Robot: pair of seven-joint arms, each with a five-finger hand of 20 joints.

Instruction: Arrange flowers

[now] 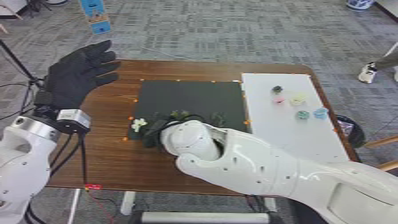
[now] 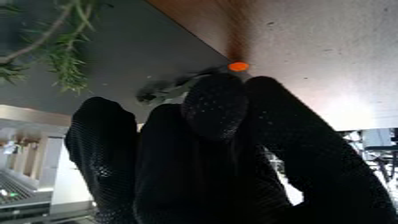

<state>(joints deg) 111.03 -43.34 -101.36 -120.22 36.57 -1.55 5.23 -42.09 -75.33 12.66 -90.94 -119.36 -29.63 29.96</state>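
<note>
- Operating over the near left part of the square black mat (image 1: 182,94): black-gloved right hand (image 2: 169,165); whether it is clamped on anything cannot be told.
- White-petalled flower (image 1: 139,124): at the mat's left side, just beside that hand; likely light, petals soft; grip beneath the head, clear of the petals.
- Green needle-leaved sprig (image 2: 69,70): on the mat; probably springy, apt to snag; pinch the bare brown stem.
- Small coloured blossoms (image 1: 298,100): on the white rectangular board (image 1: 293,135); presumably easily crushed; lift singly.
- Black-gloved left hand (image 1: 71,82): raised, fingers apart.
</note>
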